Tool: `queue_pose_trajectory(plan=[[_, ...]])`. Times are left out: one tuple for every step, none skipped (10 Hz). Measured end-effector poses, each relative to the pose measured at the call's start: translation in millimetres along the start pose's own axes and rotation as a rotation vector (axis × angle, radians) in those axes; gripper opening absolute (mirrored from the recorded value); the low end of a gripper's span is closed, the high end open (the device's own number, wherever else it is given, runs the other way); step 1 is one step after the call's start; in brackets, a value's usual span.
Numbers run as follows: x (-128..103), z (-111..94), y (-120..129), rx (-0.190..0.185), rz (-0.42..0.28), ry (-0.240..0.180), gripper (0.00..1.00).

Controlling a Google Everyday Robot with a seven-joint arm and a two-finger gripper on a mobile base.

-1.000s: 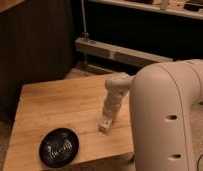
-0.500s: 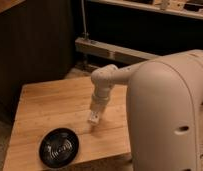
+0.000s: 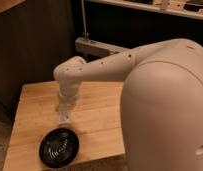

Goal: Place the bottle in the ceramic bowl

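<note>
Here, jaws above far rim of ceramic bowl [image 3: 58, 148], clamped on bottle [image 3: 65, 118]; bottle mostly hidden, blurry.

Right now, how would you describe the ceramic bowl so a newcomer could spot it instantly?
Start at the wooden table under the white arm. Near its front edge, just below the tool in the picture, sits the ceramic bowl. It is the only round, glossy black thing there, with pale rings inside.

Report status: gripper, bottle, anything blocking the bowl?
Status: gripper over the table, shut on the bottle. It hangs by the far rim of the ceramic bowl, not yet in. Nothing between.
</note>
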Motion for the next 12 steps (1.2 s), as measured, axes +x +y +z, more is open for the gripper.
queue_pose_trajectory(plan=[[2, 5, 18, -0.011, -0.118, 0.002, 0.00], [8, 11, 36, -0.026, -0.250, 0.012, 0.00], [17, 17, 48, -0.033, -0.350, 0.026, 0.00], [28, 26, 53, -0.029, -0.448, 0.048, 0.00], [40, 34, 53, -0.026, -0.513, 0.073, 0.00], [51, 40, 46, -0.019, -0.535, 0.095, 0.00], [63, 44, 33, -0.010, -0.521, 0.121, 0.04], [74, 47, 21, -0.007, -0.487, 0.137, 0.13], [82, 47, 13, -0.010, -0.458, 0.143, 0.22], [86, 45, 4, -0.009, -0.431, 0.145, 0.33], [89, 47, 3, -0.005, -0.417, 0.149, 0.43], [89, 49, 2, -0.002, -0.414, 0.153, 0.47]])
